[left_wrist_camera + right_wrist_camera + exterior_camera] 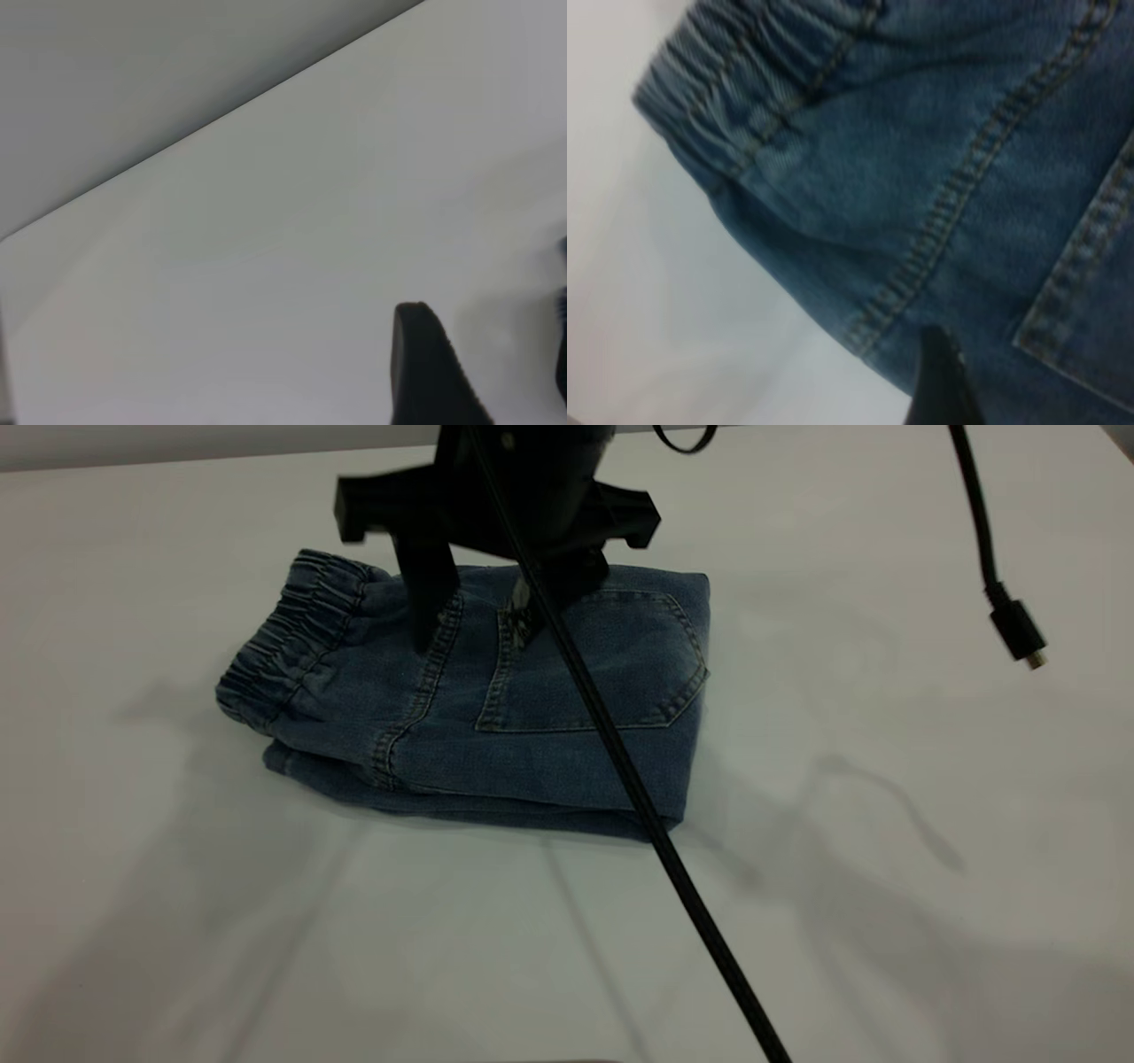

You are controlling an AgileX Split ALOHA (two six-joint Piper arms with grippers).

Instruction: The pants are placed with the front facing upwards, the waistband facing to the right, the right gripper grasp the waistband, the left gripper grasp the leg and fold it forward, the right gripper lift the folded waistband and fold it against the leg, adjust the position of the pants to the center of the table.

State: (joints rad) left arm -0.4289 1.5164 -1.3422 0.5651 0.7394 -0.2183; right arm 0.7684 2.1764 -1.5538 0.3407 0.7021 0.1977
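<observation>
The blue denim pants (496, 700) lie folded into a compact stack on the white table (886, 868), back pocket (602, 664) up. Their gathered waistband (283, 638) is at the stack's left end. My right gripper (478, 624) comes down from above onto the top layer, its two fingertips pinching the denim beside the tan seam with a fold between them. The right wrist view shows the waistband (735, 97), the seam and one dark finger (939, 385) against the cloth. My left gripper (496, 363) is open over bare table (266, 248), away from the pants.
A black cable (638, 779) runs diagonally across the pants towards the near edge. Another cable with a loose plug (1019, 633) hangs at the upper right. The table's far edge (221, 115) shows in the left wrist view.
</observation>
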